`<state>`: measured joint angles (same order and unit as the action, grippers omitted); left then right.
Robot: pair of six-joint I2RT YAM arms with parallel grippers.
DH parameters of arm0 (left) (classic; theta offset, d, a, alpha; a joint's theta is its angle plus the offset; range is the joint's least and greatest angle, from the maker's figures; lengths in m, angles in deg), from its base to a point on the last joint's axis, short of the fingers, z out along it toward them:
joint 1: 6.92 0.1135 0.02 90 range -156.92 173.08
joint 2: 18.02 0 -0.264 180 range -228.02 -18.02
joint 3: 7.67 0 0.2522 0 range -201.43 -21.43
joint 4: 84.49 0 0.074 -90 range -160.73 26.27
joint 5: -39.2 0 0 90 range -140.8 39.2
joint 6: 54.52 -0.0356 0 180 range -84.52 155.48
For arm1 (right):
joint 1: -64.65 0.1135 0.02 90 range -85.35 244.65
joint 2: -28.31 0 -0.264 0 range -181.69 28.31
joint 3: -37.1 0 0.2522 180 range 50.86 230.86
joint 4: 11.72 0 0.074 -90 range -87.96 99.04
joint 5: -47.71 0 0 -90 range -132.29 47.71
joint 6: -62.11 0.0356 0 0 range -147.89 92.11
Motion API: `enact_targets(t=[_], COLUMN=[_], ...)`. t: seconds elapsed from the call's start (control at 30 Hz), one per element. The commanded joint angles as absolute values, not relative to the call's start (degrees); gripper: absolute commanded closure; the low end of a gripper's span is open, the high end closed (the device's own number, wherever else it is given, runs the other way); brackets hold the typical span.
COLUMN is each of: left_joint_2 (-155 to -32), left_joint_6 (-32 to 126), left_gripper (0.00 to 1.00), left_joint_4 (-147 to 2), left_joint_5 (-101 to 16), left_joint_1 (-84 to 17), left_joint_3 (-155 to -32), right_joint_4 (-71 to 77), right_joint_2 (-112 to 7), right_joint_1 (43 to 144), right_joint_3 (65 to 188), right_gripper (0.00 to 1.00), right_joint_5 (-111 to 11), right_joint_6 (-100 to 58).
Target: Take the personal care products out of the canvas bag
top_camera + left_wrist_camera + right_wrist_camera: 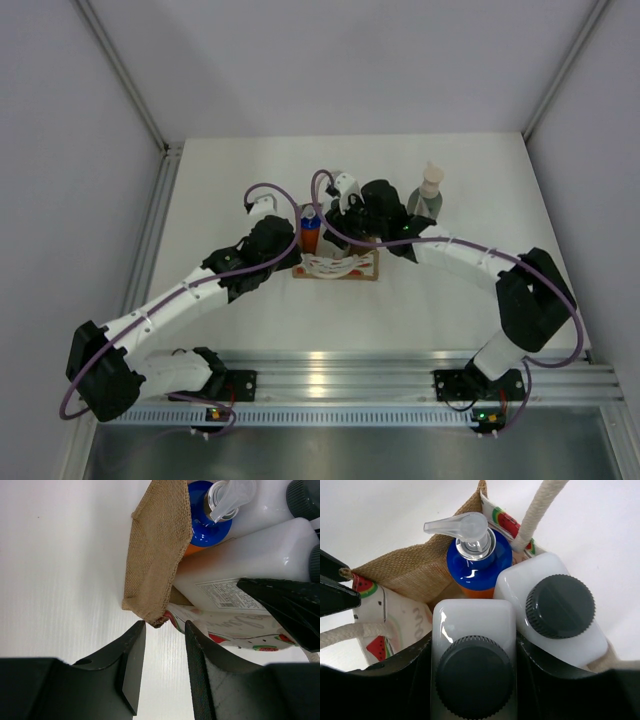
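Right wrist view: right gripper [472,665] clamps a white bottle [470,620] inside the canvas bag [405,572]; left gripper [164,627], partly open, is at the bag's corner. Next, probably: the right gripper opens.

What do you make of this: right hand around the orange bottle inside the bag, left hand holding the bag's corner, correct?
Wrong bottle. The right wrist view shows the right hand around a white bottle with a dark grey cap, not the orange bottle. The left hand is open at the corner of the canvas bag, not holding it.
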<state>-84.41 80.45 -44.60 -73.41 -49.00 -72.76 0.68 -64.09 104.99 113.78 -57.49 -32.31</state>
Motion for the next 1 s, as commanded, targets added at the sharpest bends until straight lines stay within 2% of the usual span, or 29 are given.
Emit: enact_targets(t=[0.0, 0.2, 0.63, 0.97], left_joint_2=[-84.03, -84.55, -84.55, -84.73], left_joint_6=[81.01, 80.92, 80.83, 81.01], left_gripper=[0.58, 0.58, 0.58, 0.60], left_joint_4=[-45.07, -45.07, -45.07, -45.24], left_joint_5=[-74.26, -73.91, -73.74, -73.38], left_joint_1=[-49.02, -49.02, -49.02, -49.02], left_joint_3=[-73.20, -73.46, -73.46, -73.37], right_joint_4=[-3.50, 0.37, 1.95, -2.62], right_joint_2=[-57.03, -56.51, -57.03, -64.15], right_joint_1=[104.99, 107.28, 107.89, 107.90], right_joint_3=[120.82, 122.93, 125.04, 118.80], right_gripper=[1.00, 1.00, 1.00, 1.00], right_joint_5=[-52.85, -48.36, -47.30, -47.47], right_joint_6=[-30.35, -33.16, -34.13, -33.25])
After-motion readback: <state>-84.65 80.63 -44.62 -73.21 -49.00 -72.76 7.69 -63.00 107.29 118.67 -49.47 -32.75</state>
